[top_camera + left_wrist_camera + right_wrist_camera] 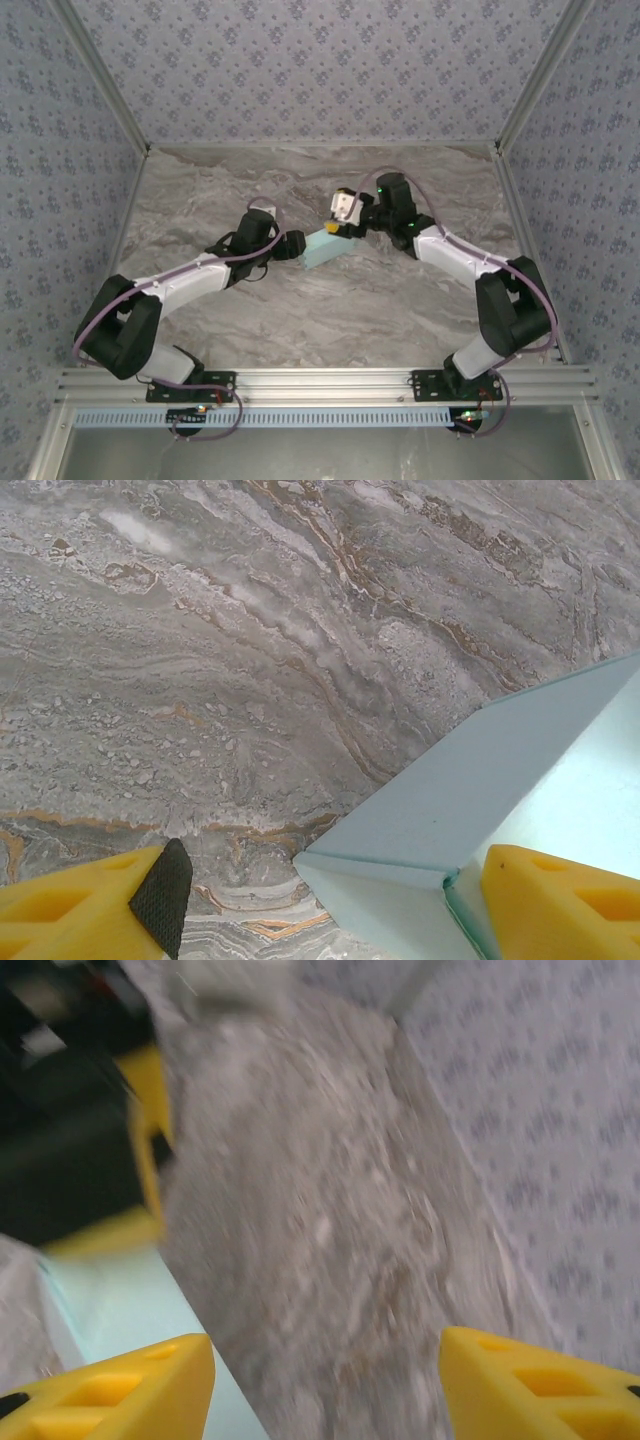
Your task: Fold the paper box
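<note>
Marble-veined tabletop (330,320), walled in by flowered wallpaper (300,60), carries the paper box (325,248) near its middle. The left arm (190,280) has its elbow out toward 8 o'clock, and its forearm runs low to the box's 9 o'clock side. There the left gripper (293,246) sits with jaws wide apart. One finger (560,900) touches the card's folded edge and the other stands clear over bare marble, so nothing is clamped. The right arm (460,255) bends at 4 o'clock and reaches to the box's 1 o'clock. The right gripper (338,222) tips down there, jaws apart, with nothing between them in the blurred wrist view.
</note>
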### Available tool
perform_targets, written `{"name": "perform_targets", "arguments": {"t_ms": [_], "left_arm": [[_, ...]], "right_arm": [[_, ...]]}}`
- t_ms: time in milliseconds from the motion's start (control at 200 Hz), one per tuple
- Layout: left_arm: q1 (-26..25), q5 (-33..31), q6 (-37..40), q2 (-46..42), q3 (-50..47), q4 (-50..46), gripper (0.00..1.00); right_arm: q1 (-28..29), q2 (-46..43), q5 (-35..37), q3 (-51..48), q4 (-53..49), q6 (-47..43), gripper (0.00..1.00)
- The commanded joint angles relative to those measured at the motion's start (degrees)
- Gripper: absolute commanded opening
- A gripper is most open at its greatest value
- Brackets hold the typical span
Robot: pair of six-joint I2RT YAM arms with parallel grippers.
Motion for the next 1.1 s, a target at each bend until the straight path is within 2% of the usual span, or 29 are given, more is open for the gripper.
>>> {"name": "perform_targets", "arguments": {"t_ms": [0,135,275,440,620,785,999,1094], "left_arm": [[-0.35,-2.21,1.5,1.13,-2.35,-8.01,0.79],[0.28,-1.36,0.75,-1.43,-1.88,-7.41,0.84],[2.36,-0.72,-0.97,-4.72,-1.24,-7.48,0.86],[7.86,1.04,-4.68,-9.85,-1.81,-8.13,0.88],[11.0,-1.86,-4.45,-15.09,-2.17,-9.96,0.9],[14.7,-5.55,-6.21,-13.53,-2.2,-15.97,0.91],[16.14,-5.46,-10.37,-12.67,-6.86,-13.71,0.91],[16.24,-5.7,-10.09,-12.69,-7.18,-14.19,0.91]], "right_arm": [[2.98,1.44,-1.41,-0.12,0.91,-2.34,0.63],[4.58,5.38,1.12,-1.17,4.73,-1.43,0.63],[3.82,8.28,2.54,-2.31,5.22,-1.46,0.63],[2.73,6.0,1.67,-1.8,2.78,-1.4,0.63],[4.21,3.52,-0.98,2.21,-0.65,-1.5,0.63],[6.07,7.02,-1.82,5.03,2.04,-0.43,0.64],[7.09,15.8,2.89,5.3,-0.97,-6.0,0.64],[7.02,16.66,4.56,3.07,1.82,-6.53,0.64]]}}
